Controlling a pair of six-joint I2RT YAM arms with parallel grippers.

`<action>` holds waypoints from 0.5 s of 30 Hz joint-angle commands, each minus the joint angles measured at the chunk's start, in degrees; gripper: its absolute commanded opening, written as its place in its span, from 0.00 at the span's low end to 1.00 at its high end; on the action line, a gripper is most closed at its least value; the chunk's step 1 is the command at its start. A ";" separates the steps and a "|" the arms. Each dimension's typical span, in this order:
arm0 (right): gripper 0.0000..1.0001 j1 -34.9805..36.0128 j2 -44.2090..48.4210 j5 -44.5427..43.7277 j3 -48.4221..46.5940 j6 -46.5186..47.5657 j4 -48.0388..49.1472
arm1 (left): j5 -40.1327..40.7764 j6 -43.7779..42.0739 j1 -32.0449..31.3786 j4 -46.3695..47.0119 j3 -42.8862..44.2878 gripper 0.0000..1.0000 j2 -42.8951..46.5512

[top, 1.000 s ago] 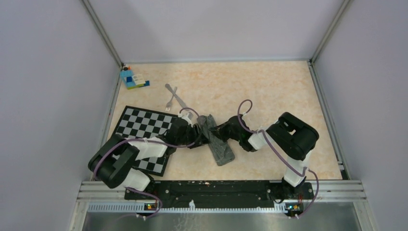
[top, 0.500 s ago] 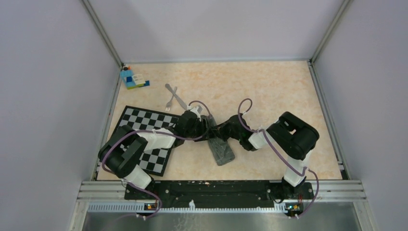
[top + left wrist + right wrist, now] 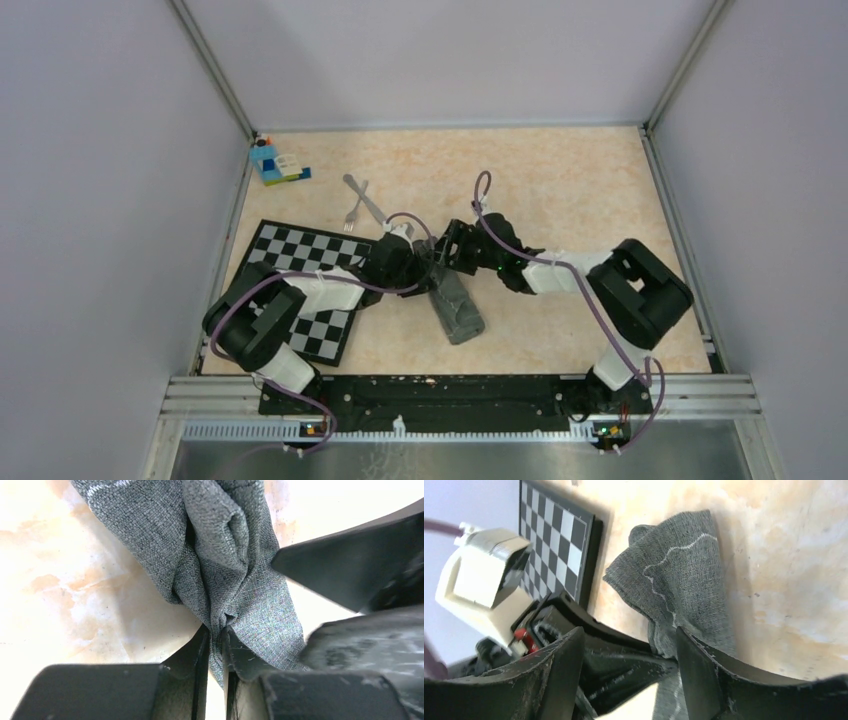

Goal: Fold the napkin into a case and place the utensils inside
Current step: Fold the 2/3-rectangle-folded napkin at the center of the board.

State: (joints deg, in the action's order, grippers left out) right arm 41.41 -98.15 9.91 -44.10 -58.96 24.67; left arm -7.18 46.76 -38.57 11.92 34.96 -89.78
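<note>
Left gripper [image 3: 215, 635]: is pinching a bunched fold of the napkin [image 3: 225, 555] between nearly closed fingers, at the strip's far end.
Right gripper [image 3: 629, 630]: is standing wide open just beside that same end, its fingers straddling the cloth without gripping it and holding nothing.
Napkin [image 3: 455, 305]: is lying near the middle of the table [image 3: 560, 180] as a narrow, rumpled grey strip that runs from the two grippers toward the near edge. Its far end is being gathered into creases.
Utensils [image 3: 361, 200]: are lying crossed and untouched beyond the far corner of the checkered mat [image 3: 300, 260], apart from the strip.
Toy-brick block [image 3: 275, 163]: is sitting in the far-left corner, out of play.
Step in hand: the folding is looking nearly done, and the left arm is probably shaping or opening the mouth of the case.
Next move: is likely calling for the pinched layer to be held up gently, without dragging the folds loose, while the free right gripper keeps working at the napkin.
</note>
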 commanded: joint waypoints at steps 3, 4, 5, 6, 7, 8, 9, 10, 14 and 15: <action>0.61 -2.39 3.80 7.23 -2.78 30.92 -7.41 | 1.00 -0.79 -0.02 -3.71 -3.85 0.17 1.44; 0.58 -2.43 3.43 7.53 -3.91 33.49 -8.30 | 0.78 -0.53 -0.02 -3.60 -3.92 0.16 1.39; 0.56 -2.41 3.04 8.00 -4.72 35.74 -8.62 | 0.67 -0.29 -0.02 -3.64 -3.93 0.16 1.32; 0.54 -2.39 2.56 8.66 -5.50 37.88 -8.77 | 0.61 -0.13 -0.02 -3.61 -4.00 0.16 1.37; 0.52 -2.38 2.03 8.72 -6.16 40.10 -8.85 | 0.47 0.03 -0.02 -3.66 -4.09 0.15 1.48; 0.50 -2.43 1.45 9.11 -6.77 41.24 -8.54 | 0.52 0.14 -0.02 -3.65 -4.20 0.15 1.54; 0.48 -2.46 1.04 9.69 -7.09 42.55 -8.17 | 0.55 0.23 -0.03 -3.66 -4.26 0.14 1.59; 0.46 -2.32 0.89 10.02 -7.05 43.18 -7.41 | 0.62 0.28 -0.02 -3.66 -4.28 0.14 1.66; 0.42 -1.94 1.76 10.22 -5.24 43.12 -2.05 | 0.48 0.36 -0.02 -3.75 -4.03 0.13 1.86; 0.43 -1.68 1.44 9.68 -5.43 43.39 -2.15 | 0.57 0.44 -0.02 -3.78 -4.05 0.13 1.94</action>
State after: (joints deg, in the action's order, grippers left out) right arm 39.16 -96.77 18.59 -48.80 -20.40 17.52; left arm -7.53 47.94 -38.57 13.32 32.67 -88.23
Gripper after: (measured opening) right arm 0.425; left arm 0.142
